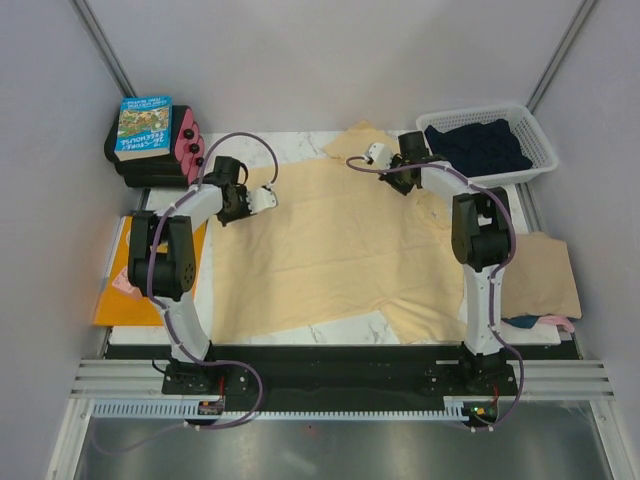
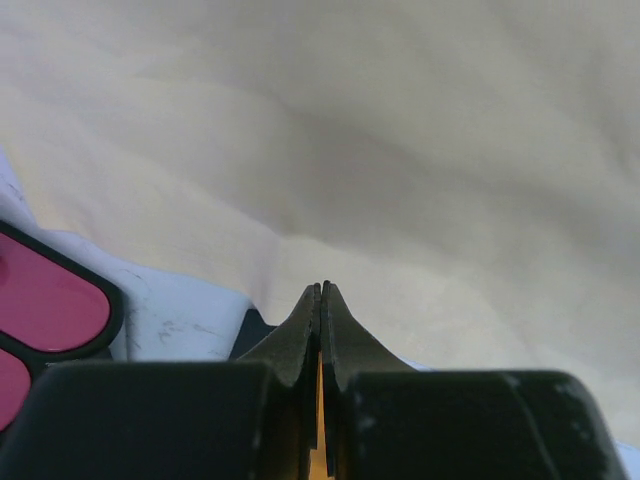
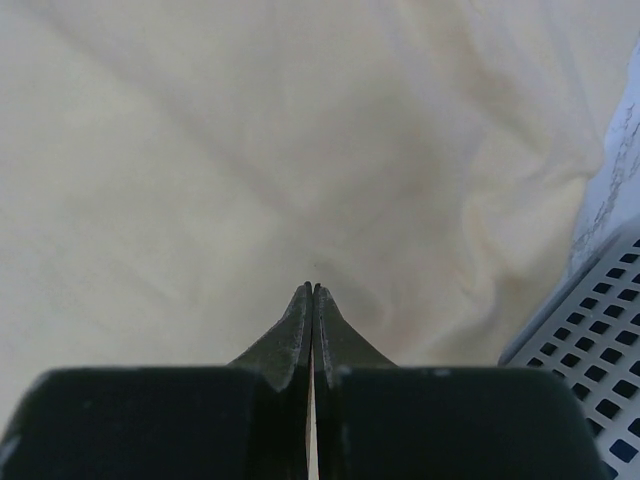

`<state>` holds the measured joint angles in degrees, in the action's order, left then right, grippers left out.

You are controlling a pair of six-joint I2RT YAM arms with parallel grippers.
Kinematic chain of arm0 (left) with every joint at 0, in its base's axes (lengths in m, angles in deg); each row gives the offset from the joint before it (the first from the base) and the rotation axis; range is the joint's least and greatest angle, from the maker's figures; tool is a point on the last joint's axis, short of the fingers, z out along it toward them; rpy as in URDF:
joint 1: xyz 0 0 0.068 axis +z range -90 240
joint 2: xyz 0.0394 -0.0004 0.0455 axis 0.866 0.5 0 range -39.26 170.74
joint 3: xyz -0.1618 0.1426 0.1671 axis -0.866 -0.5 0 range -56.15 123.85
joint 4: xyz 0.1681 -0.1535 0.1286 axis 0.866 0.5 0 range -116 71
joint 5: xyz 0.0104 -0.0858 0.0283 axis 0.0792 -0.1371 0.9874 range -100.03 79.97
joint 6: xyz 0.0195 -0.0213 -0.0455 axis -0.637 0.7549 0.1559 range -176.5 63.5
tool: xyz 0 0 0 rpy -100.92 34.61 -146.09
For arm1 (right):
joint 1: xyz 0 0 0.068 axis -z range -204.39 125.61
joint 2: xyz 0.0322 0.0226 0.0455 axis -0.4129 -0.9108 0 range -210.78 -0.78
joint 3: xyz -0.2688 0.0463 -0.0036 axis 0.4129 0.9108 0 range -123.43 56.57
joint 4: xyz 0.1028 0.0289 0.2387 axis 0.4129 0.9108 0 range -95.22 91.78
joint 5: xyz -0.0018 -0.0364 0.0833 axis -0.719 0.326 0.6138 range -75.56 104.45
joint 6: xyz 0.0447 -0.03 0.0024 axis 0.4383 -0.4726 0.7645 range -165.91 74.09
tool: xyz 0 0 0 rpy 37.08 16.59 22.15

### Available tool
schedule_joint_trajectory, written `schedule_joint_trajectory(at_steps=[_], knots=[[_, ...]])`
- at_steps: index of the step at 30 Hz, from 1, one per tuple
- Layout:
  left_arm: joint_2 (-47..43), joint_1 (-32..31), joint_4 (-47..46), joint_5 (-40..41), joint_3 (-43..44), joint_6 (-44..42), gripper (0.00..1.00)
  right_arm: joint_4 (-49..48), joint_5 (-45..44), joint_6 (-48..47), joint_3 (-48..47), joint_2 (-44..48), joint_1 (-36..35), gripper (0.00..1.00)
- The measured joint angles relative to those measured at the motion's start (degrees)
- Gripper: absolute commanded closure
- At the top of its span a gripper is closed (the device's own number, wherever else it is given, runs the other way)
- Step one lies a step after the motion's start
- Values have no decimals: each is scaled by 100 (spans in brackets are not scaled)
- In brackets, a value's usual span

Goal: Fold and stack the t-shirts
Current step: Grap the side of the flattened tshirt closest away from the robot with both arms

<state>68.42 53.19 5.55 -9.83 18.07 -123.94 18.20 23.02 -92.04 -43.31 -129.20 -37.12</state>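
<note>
Behind both tools, toward the arm bases, the pale yellow t-shirt (image 1: 320, 250) lies spread flat on the white tabletop (image 1: 300, 145), its hem just short of the near edge. Behind and outward of the left tool (image 2: 321, 291), an orange sheet (image 1: 115, 300) lies along the tabletop's side edge. Behind and outward of the right tool (image 3: 311, 288), a tan shirt (image 1: 545, 275) lies over the opposite side edge, with a scrap of pink cloth (image 1: 560, 322) at its near corner. Open cloth fills the span between the two tools. Walls stand close on both outer sides.

The left tool is clenched at the shirt's far side edge, and a sliver of the orange sheet behind shows in the slit between its fingers; whether it grips the shirt I cannot tell. The right tool is clenched too, its tips against the shirt near the far corner. Whether it has cloth pinched I cannot tell.

Ahead and outward of the left tool, near it, is a stack of black cases (image 1: 130, 165) with a book (image 1: 145, 127) on top. Just outward of the right tool is a white basket (image 1: 478, 108) holding a navy shirt (image 1: 478, 145).

Only the wrist views show the closed fingertips. Only the top view shows the shirt's outline, the other shirts and the book
</note>
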Motion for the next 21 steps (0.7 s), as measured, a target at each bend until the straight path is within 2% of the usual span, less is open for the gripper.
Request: schedule_joint_trajectory(at_steps=[7,21], knots=[[667,9,-114,306,647,166,98,-70,-184,120,-411,-424,37,100],[1305,-7,-457,984,1019,232,98,-269,-417,306,-1526,-1207,37,100]])
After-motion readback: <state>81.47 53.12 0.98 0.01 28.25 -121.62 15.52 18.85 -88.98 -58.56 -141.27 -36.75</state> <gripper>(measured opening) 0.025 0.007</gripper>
